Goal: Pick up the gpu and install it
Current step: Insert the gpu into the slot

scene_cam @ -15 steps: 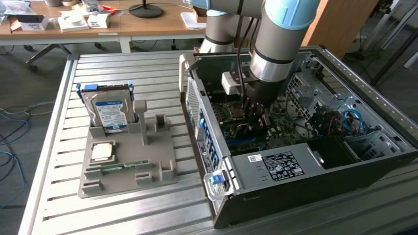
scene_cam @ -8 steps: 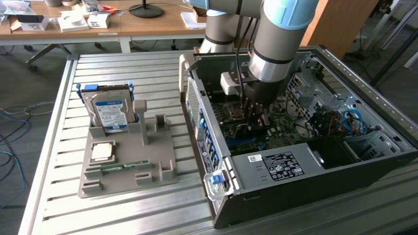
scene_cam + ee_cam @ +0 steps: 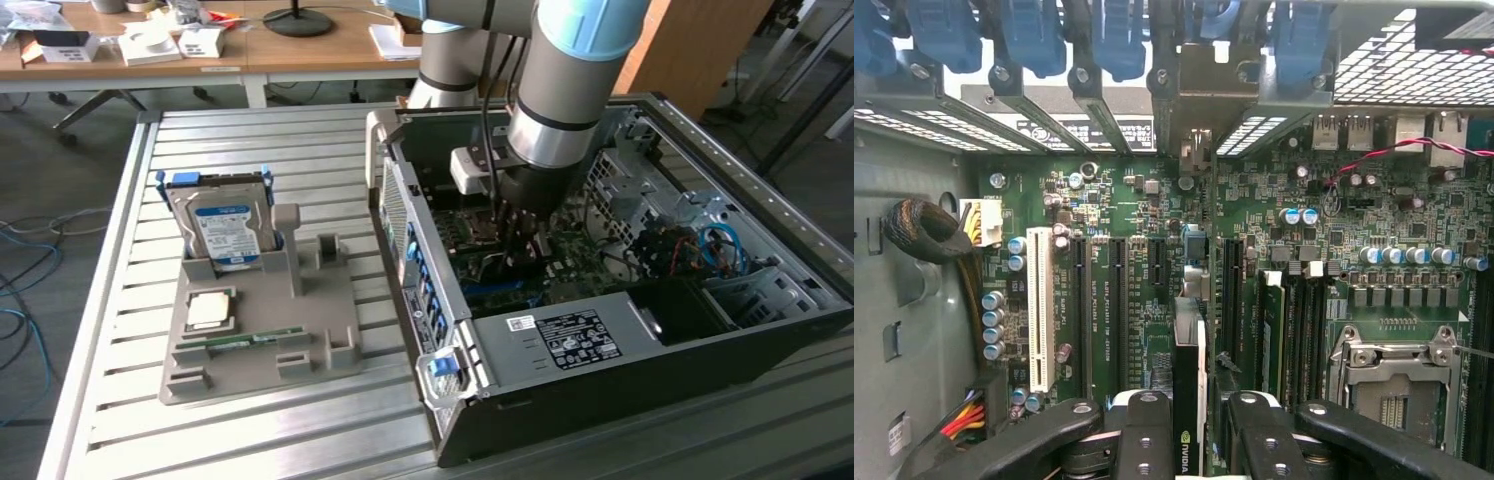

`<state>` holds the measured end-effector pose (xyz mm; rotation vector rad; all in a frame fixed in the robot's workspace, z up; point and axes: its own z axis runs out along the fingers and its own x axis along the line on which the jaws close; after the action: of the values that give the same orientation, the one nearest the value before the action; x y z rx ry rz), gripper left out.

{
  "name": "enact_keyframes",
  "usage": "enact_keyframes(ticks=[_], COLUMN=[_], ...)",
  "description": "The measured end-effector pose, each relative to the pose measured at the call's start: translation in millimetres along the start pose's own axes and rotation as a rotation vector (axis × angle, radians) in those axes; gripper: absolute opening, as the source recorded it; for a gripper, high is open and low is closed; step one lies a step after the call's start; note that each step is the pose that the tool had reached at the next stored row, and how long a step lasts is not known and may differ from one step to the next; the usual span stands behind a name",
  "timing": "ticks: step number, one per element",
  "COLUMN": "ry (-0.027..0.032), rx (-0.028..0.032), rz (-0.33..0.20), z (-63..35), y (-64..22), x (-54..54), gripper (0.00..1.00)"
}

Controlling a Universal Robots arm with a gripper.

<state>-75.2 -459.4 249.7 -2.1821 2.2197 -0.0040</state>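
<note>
One robot arm reaches down into one open computer case (image 3: 641, 330) that lies on the slatted metal table (image 3: 267, 430). The gripper (image 3: 1194, 420) is clenched on the gpu (image 3: 1189, 380), which stands edge-on between the two fingers (image 3: 1144, 430), above the green motherboard (image 3: 1144, 300) and in line with its slots. I count one white slot (image 3: 1039, 305) and two long black slots (image 3: 1104, 310) beside the card. On the table's left half, beside the case, stands one grey holder (image 3: 267, 330). It carries one hard drive (image 3: 224, 228) upright, one small square chip (image 3: 211, 310) and one memory stick (image 3: 240, 342) lying flat.
</note>
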Motion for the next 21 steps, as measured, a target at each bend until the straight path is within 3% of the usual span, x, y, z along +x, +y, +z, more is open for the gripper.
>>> enact_keyframes(ticks=[21], ry=[0.0000], rx=[0.0000], rz=[0.000], z=[1.5], y=[0.1], x=[0.0], gripper=[0.26])
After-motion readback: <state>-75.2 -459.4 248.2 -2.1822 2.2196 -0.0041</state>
